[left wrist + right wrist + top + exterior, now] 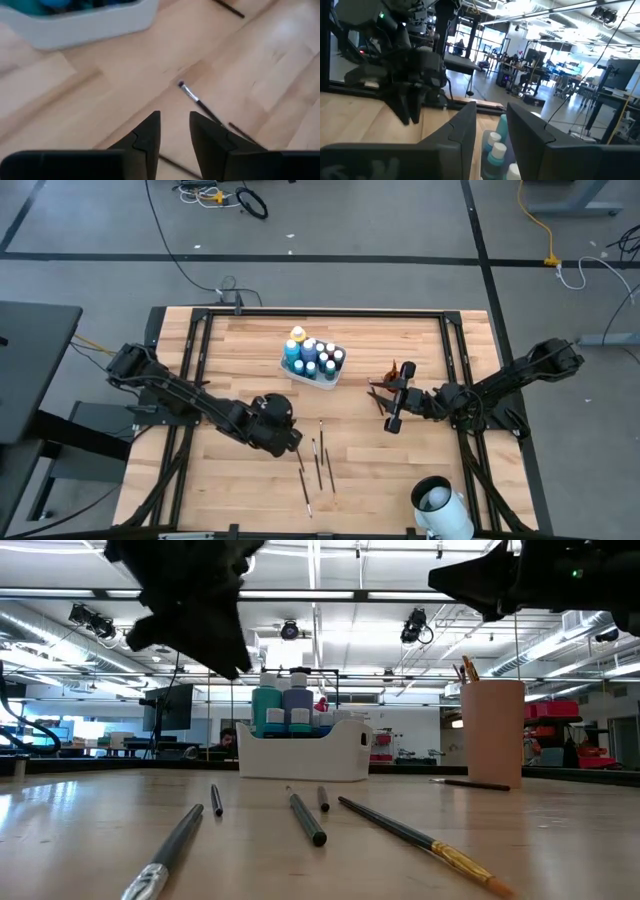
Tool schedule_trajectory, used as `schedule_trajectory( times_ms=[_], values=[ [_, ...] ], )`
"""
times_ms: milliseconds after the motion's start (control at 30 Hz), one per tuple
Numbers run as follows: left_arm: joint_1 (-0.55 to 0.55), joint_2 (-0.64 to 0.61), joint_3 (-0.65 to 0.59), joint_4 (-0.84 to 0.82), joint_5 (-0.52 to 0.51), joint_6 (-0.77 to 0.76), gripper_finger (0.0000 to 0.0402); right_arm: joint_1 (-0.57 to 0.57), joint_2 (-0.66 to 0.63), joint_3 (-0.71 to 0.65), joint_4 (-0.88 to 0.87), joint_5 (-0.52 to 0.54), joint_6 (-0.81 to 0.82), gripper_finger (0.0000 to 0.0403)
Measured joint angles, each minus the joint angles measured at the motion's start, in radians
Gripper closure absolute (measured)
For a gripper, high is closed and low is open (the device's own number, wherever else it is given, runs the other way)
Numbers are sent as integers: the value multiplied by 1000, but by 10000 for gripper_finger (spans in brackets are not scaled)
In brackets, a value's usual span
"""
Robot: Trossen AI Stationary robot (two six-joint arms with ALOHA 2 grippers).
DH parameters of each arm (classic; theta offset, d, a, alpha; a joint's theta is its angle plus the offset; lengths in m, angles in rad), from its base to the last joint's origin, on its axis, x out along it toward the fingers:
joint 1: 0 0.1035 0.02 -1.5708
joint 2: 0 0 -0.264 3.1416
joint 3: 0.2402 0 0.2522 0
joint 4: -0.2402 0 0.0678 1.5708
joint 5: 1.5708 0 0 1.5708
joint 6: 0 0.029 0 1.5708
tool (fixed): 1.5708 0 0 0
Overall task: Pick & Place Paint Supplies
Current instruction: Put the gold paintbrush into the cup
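Four cameras: one overhead, one at tabletop height, one on each wrist

The high view looks straight down on the whole table (250, 350); the low view sits at board level, close behind the paintbrushes (305, 818), facing the white tray (300, 750) and room beyond. The left wrist view looks steeply down past the left gripper (174, 131), a brush just ahead of its fingertips; the right wrist view faces level past the right gripper (490, 125). All four share the tray

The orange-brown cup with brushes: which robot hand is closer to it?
Right. The right gripper hangs just beside the cup; the left gripper is farther off, above the loose brushes.
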Motion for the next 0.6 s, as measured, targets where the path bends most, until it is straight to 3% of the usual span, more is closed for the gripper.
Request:
schedule_trajectory(
  times_ms=[333,600],
  values=[
    [40,139,-1,6,112,-174,239,0,3,9,-20,-19,1,289],
    [46,241,-2,-14,158,-285,242,0,3,10,-25,-28,0,289]
  ],
)
